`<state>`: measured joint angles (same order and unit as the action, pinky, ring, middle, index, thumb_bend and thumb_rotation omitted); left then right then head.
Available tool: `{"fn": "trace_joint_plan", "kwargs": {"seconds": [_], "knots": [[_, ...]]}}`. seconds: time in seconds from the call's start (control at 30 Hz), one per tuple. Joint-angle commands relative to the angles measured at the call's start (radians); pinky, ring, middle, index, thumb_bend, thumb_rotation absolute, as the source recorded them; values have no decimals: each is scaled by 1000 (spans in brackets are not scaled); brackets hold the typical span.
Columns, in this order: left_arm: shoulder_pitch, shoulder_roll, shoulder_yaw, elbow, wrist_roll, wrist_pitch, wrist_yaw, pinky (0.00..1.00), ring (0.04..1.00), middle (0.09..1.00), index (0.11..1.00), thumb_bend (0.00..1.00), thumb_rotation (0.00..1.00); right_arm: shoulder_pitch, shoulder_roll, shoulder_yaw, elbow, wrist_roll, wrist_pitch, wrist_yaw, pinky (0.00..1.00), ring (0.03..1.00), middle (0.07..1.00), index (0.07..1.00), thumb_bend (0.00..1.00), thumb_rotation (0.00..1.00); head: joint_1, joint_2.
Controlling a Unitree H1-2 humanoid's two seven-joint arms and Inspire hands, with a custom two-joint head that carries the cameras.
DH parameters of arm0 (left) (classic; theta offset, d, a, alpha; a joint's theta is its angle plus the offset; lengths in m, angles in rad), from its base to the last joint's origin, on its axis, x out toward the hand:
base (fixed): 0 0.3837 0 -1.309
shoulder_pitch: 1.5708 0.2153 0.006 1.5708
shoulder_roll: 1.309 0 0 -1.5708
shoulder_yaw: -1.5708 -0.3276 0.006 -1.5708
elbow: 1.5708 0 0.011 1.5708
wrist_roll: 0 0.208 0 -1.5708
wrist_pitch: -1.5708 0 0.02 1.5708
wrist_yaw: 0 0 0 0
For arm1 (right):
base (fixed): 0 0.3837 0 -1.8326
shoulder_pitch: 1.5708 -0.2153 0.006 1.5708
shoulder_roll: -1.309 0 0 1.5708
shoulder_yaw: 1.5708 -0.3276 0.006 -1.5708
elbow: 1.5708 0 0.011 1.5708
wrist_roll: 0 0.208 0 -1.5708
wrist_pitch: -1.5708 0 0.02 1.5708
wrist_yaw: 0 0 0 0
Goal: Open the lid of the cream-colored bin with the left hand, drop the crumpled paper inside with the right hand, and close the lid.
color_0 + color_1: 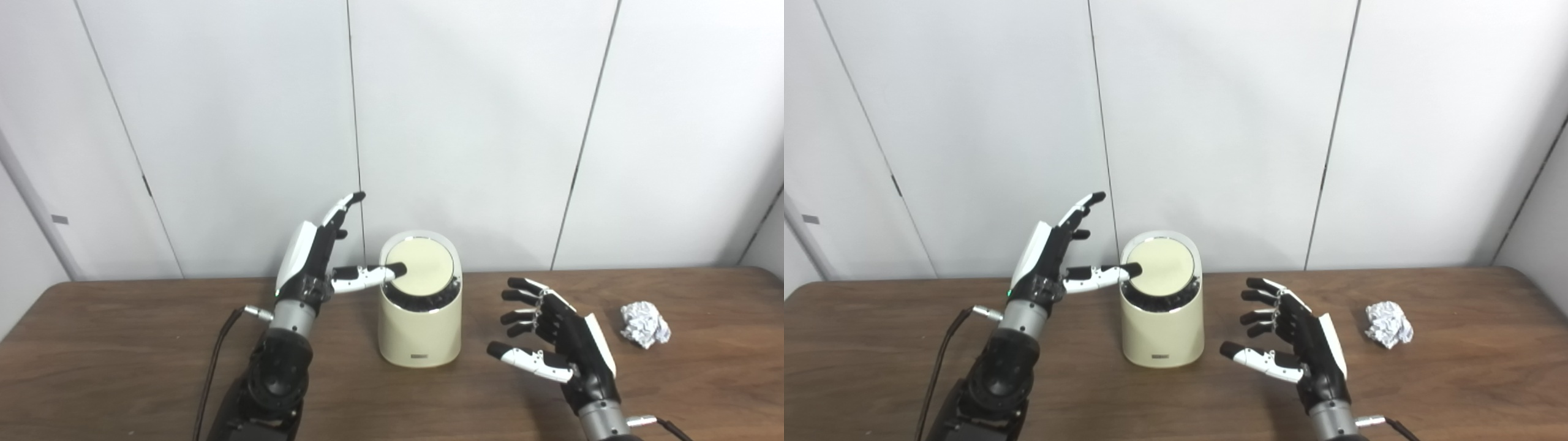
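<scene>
While its round lid (422, 260) sits tilted with a dark gap along the front rim, the cream-colored bin (420, 327) stands upright near the middle of the wooden table (122, 343), toward the back edge. The left hand (315, 260) grasps nothing, its fingers spread upward and its thumb tip over the lid's left part. The right hand (1298, 343) hovers released, fingers apart, just right of the bin. The crumpled paper (1388, 323) lies toward the table's right edge.

Bin (420, 324) cream, lid (422, 259) paler cream with dark ring at rim. Crumpled paper (644, 324) white-grey. Bench (122, 343) dark brown woodgrain. Left hand (315, 260) and right hand (560, 340) black-and-white. Wall panels (478, 122) white.
</scene>
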<state>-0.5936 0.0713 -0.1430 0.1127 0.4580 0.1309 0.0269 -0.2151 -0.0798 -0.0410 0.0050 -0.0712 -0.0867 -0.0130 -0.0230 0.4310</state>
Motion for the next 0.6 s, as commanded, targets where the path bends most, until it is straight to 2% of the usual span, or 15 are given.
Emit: {"fn": "trace_joint_plan", "kwargs": {"seconds": [0.0, 0.07, 0.2, 0.3, 0.57], "knots": [[-66, 13, -18, 8, 40, -14, 23, 846, 959, 981, 978, 965, 285, -30, 4, 2, -40, -5, -15, -9, 499, 585, 718, 752, 714, 187, -1, 1], [-74, 19, -32, 18, 63, -6, 20, 844, 970, 991, 988, 964, 305, -31, 6, 2, -39, -2, -15, -8, 491, 578, 717, 752, 712, 181, -2, 1], [-89, 25, -52, 34, 92, 15, 9, 928, 999, 1000, 1000, 984, 343, -33, 6, 4, -35, -10, -23, -10, 497, 569, 713, 752, 703, 163, -3, 1], [-97, 21, -60, 36, 109, 44, 3, 950, 1000, 1000, 1000, 999, 360, -35, 8, 2, -35, -6, -25, -8, 502, 569, 709, 751, 703, 160, -5, 0], [-119, 23, -101, 54, 169, 73, 18, 1000, 1000, 1000, 1000, 981, 347, -35, 15, 5, -40, -12, -22, -14, 493, 558, 708, 752, 695, 138, -11, 2]]}}
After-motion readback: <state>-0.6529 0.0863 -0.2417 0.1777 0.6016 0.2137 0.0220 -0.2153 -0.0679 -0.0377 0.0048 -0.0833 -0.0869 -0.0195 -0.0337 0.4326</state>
